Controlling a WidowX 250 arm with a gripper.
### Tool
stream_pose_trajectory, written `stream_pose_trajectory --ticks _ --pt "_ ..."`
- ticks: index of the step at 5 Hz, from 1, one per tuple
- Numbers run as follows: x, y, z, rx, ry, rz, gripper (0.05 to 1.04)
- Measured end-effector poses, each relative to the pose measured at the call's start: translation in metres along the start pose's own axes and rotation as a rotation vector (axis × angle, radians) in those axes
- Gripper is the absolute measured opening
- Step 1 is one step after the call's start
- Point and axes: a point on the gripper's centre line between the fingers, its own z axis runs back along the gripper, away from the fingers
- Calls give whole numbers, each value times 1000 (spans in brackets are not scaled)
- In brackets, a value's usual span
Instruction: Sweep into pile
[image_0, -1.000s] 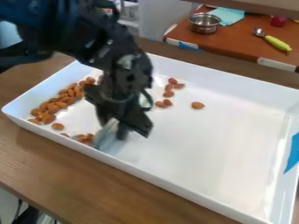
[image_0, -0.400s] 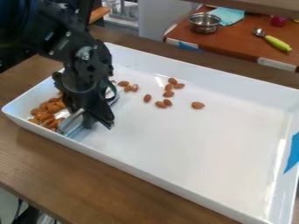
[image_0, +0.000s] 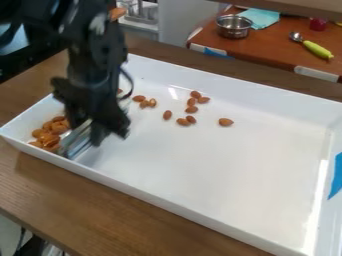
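My gripper (image_0: 90, 131) hangs over the left end of the white tray (image_0: 200, 185), shut on a flat, silvery sweeping tool (image_0: 78, 142). The tool's lower end stands near the front-left wall. Between it and the tray's left corner lies a pile of brown almonds (image_0: 48, 134). A few loose almonds (image_0: 144, 102) lie right of the arm toward the back. Several more almonds (image_0: 192, 109) are scattered farther right, with a single almond (image_0: 226, 122) apart from them. The arm hides part of the tray's left side.
The tray stands on a brown wooden table (image_0: 127, 212). A blue tape piece (image_0: 336, 175) is on its right wall. Behind, a second table holds a metal pot (image_0: 234, 26), a teal cloth (image_0: 261, 17) and a spoon with a yellow-green handle (image_0: 318, 49).
My gripper and the tool have moved left across the tray, and the almonds at the left are bunched closer to the corner. The tray has shifted slightly left.
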Motion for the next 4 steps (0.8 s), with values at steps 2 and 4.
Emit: stream_pose_trajectory --ticks 2,4 --pt "59 -57 50 -97 -42 162 379" --pt "83 -125 51 -110 -47 133 379"
